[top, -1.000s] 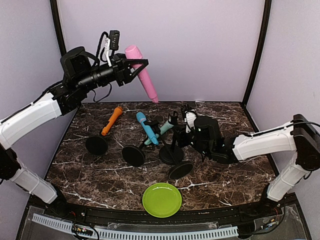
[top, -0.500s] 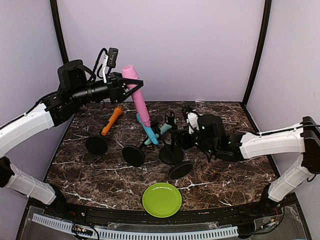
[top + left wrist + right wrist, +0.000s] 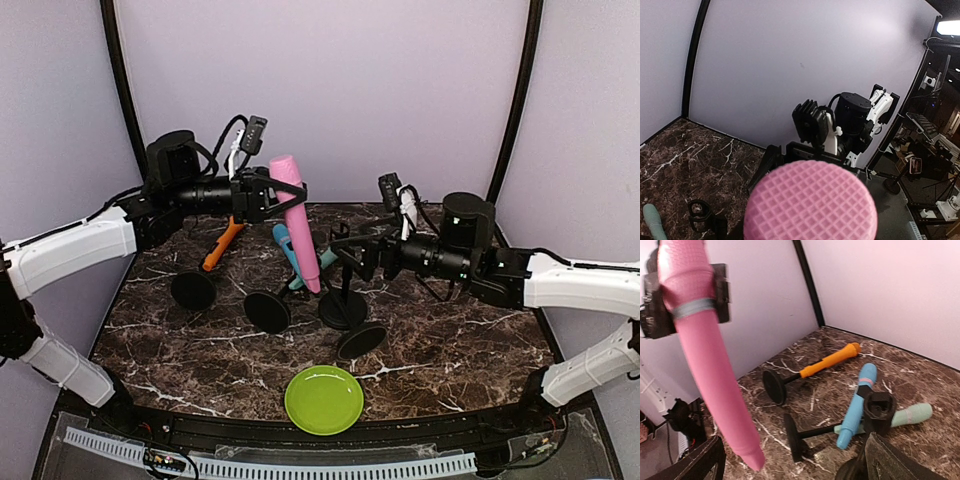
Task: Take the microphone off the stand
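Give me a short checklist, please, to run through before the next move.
1. Grip: the left gripper is clamped on the pink microphone: ok.
2. Release: the stand clip is empty and the microphone is out of it: ok.
3. Other arm: the right gripper is open and holds nothing: ok.
4. Clearance: the microphone tip is clear of the blue microphone: cannot tell.
5. Drop spot: the green plate is empty: ok.

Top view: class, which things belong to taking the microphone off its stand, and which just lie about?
Job: pink mesh-headed microphone in left gripper; upright black round-based stand.
Lying about: orange microphone; blue microphone; mint-green microphone; round green plate.
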Available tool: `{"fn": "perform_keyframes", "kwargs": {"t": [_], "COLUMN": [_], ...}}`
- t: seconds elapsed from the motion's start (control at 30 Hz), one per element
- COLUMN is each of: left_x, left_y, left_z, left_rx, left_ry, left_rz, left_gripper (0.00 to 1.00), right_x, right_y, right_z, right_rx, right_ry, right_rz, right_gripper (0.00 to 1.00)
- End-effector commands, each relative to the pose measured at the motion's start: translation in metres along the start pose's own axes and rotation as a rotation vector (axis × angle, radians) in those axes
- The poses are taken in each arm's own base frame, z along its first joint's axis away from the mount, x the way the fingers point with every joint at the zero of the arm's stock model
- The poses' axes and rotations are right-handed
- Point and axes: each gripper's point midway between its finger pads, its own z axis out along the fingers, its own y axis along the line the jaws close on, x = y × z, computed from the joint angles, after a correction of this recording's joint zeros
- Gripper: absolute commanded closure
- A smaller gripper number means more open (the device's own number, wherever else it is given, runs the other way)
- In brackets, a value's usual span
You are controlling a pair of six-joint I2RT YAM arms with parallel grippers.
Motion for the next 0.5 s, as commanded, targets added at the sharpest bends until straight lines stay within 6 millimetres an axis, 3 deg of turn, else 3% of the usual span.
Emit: {"fn": "perform_keyframes", "kwargs": {"t": [0.0, 0.23, 0.47], "left_x": [-0.017, -0.012, -0.005], "left_y": [-0.020, -0.023, -0.022], "left_z": [0.006, 0.010, 0.010], "left_rx": [0.154, 0.220, 0.229], "left_ry": [-0.019, 0.003, 0.022], "left_rz": [0.005, -0.013, -0.027], "left_gripper": [1.00, 1.00, 1.00], "right_x": [-0.014, -0.003, -0.005], "right_y": [0.051, 0.066, 0.074], "right_z": [-0.006, 0.019, 0.047], "right_rx": [-0.262, -0.308, -0.337], "right_ry": [0.031, 0.089, 0.086], "right_rz": [-0.005, -0.020, -0.028], "right_gripper": [0.02, 0.11, 0.37]}}
